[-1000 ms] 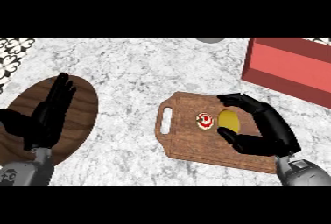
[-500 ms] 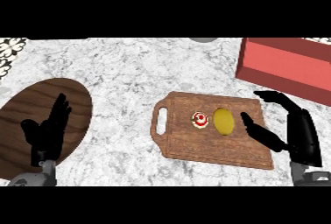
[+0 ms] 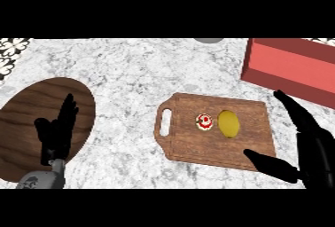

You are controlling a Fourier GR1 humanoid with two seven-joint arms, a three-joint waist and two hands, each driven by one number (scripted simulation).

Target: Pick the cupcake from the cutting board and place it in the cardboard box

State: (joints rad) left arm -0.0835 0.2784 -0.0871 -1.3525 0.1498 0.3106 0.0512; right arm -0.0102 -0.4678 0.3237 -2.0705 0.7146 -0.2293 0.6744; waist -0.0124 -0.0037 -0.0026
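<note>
The cupcake (image 3: 222,123) stands upright on the wooden cutting board (image 3: 196,146), its white top with red spots facing up and a separate yellow oval object to its right. My right hand (image 3: 313,146) is open at the board's right edge, fingers stretched up past the corner and thumb over the board's lower right. It is apart from the cupcake. The red cardboard box (image 3: 294,68) stands at the upper right. My left hand (image 3: 59,131) rests open at the lower left, fingers up.
A dark round wooden board (image 3: 33,115) lies under my left hand on the marble counter (image 3: 131,71). A grey round object (image 3: 208,40) peeks in at the top edge. A patterned tile surface (image 3: 9,55) shows at the upper left.
My right hand has moved away from the yellow object and drawn back to the right, opening. The cupcake stays on the board. My left hand has sunk lower in the view.
</note>
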